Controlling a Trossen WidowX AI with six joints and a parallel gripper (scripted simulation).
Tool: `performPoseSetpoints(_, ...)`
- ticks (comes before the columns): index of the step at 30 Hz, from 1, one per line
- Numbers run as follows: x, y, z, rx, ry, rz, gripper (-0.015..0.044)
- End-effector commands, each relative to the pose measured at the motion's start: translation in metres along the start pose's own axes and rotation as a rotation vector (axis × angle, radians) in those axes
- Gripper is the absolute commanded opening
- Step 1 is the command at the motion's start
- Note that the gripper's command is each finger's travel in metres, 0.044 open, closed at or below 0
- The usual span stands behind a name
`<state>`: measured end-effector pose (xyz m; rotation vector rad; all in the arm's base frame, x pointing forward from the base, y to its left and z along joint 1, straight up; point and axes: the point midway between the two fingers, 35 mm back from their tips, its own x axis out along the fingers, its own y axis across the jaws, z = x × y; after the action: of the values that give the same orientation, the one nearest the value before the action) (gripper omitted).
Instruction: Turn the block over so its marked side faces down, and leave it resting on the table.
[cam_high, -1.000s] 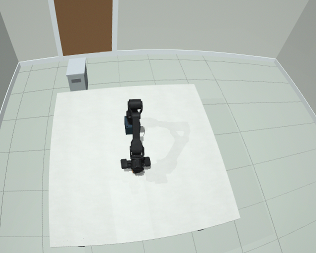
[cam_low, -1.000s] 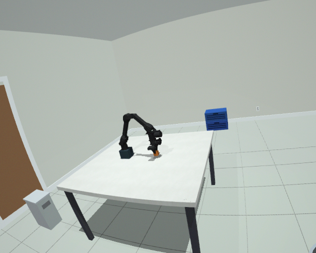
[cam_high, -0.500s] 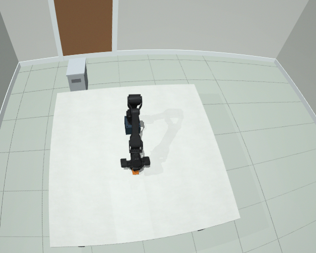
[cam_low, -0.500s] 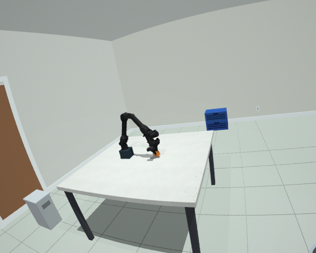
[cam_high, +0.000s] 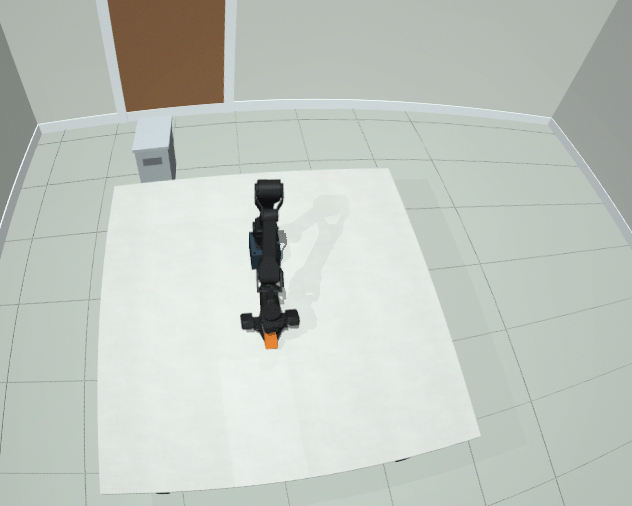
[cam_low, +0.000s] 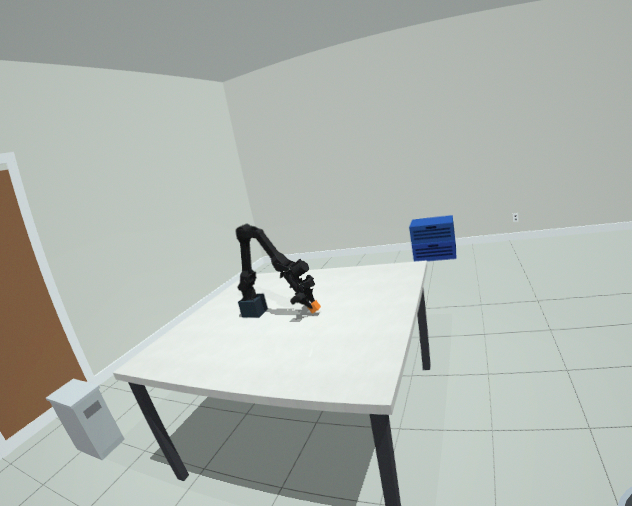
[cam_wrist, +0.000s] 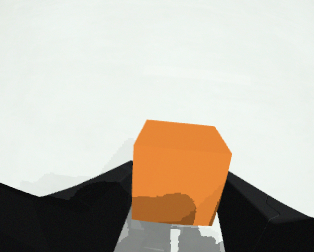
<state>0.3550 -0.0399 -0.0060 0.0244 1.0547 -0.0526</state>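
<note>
An orange block (cam_high: 271, 340) (cam_low: 314, 305) (cam_wrist: 180, 168) sits between the black fingers of my gripper (cam_high: 270, 334) (cam_low: 310, 304) (cam_wrist: 177, 187), which is shut on it. The gripper tilts forward and holds the block close over the white table (cam_high: 158, 316) (cam_low: 295, 358), near the table's middle. In the wrist view the block's faces look plain orange; I see no mark on them. The block's underside is hidden. The arm reaches forward from its dark blue base (cam_low: 252, 306).
A grey box (cam_high: 153, 148) (cam_low: 85, 417) stands on the floor beside the table, near a brown door (cam_high: 166, 52). A blue cabinet (cam_low: 432, 237) stands on the floor by the far wall.
</note>
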Motion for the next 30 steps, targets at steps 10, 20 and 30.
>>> performPoseSetpoints(10,0.015,0.000,0.000,-0.004,-0.126,0.005,0.0000)
performPoseSetpoints(20,0.031,0.000,-0.003,-0.002,-0.262,0.005,0.0000)
performPoseSetpoints(30,0.035,0.000,-0.009,-0.002,-0.398,0.006,0.0000)
